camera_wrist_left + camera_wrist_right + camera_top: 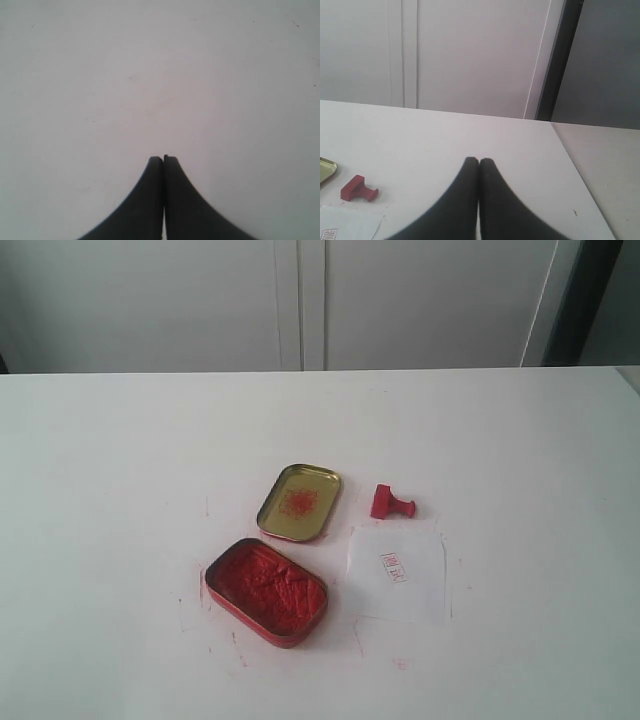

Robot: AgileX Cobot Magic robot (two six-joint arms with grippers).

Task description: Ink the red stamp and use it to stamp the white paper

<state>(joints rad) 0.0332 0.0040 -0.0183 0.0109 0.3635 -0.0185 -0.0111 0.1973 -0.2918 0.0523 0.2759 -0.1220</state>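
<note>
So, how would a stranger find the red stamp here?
Find the open red tin of ink paste on the white table, its gold lid behind it. Right of the lid, behind the white paper, lies the red stamp: far smaller than either, a square block with a knob.

An open red tin of ink paste point(266, 592) sits just beside a gold lid point(299, 502) on the white table point(100, 490).

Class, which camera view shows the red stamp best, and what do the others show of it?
The exterior view: the stamp lies whole on its side, beside the paper. The right wrist view catches it small, near the picture's edge. The left wrist view shows none of it, only table.
</note>
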